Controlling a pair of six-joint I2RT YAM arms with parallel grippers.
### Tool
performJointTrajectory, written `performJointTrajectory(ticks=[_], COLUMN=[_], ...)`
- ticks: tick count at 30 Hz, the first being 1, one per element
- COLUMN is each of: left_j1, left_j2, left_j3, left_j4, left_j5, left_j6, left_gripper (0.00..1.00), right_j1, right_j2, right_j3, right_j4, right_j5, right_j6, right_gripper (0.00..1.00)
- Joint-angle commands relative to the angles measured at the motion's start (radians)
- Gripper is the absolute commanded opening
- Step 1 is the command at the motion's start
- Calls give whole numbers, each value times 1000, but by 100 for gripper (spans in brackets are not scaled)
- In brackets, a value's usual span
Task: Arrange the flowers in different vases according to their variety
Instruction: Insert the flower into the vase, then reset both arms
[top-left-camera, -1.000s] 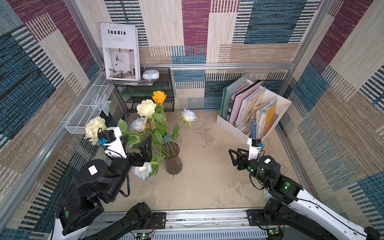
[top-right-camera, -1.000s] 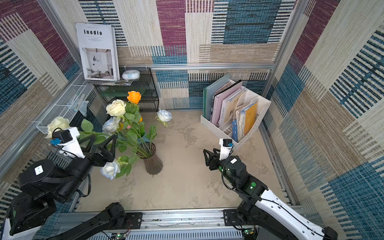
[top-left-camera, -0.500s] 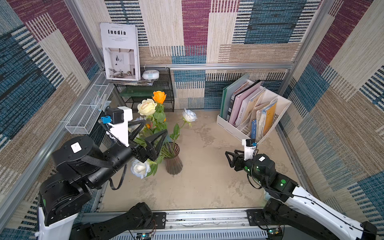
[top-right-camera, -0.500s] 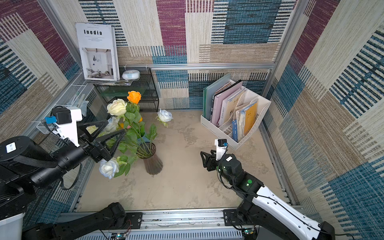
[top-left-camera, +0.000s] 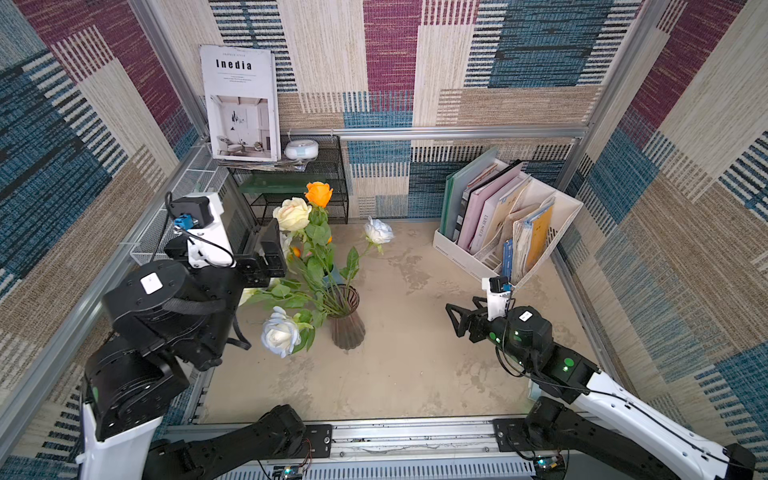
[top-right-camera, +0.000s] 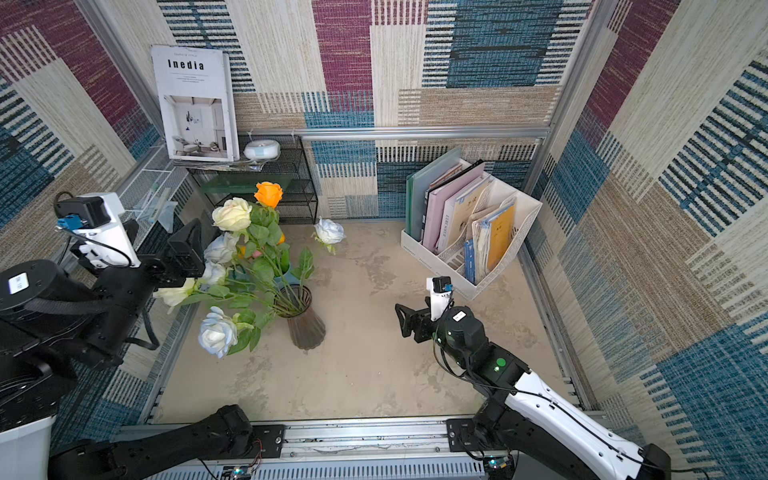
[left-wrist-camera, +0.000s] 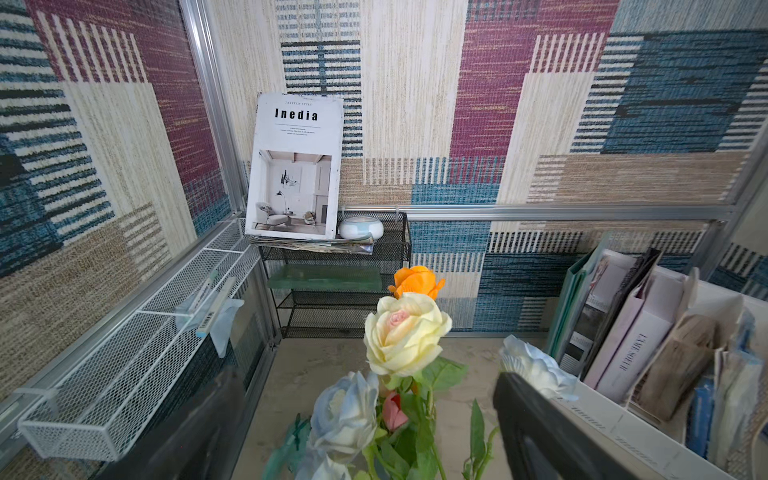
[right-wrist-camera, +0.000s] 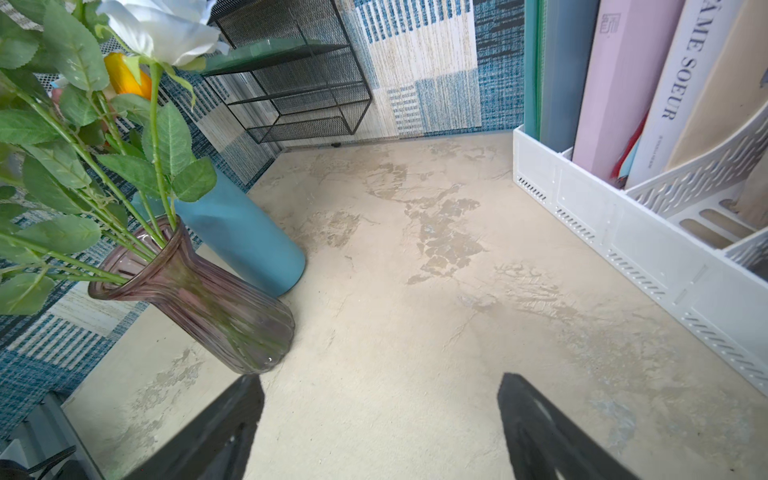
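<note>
A white magazine (top-left-camera: 241, 104) stands upright on the black wire-mesh shelf (top-left-camera: 328, 199) at the far left, and its cover carries the bold black title "Inedia". The fine print around the title is too small to read. In the white plastic file rack (left-wrist-camera: 615, 432) at the far right, a pale lilac-white book spine (left-wrist-camera: 636, 357) reads "L'ÂME SOEUR" in dark capitals.

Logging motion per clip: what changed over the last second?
Left gripper lifted up and back to bloom height, open. Right gripper edged toward the purple vase, open, empty. The outlying cream rose sagged nearer it. Vases and other roses stayed.
</note>
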Motion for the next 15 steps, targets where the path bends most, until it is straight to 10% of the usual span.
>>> performJointTrajectory(ticks=[1,9,15], left_j1=[41,551,957], left_j2=[58,326,217], left_j3=[43,317,10], left_j4=[50,-157,-22], left_j5=[-16,546,865], left_j6=[44,-180,-375], left_gripper=[99,99,99], right_j1=[-2,-22,-97], right_j2=[20,59,90], right_j3=[22,36,50], right_j4=[-17,-21,-24], right_j5=[25,41,48], right_j6=[-51,-95,-166], right_gripper=[100,99,99])
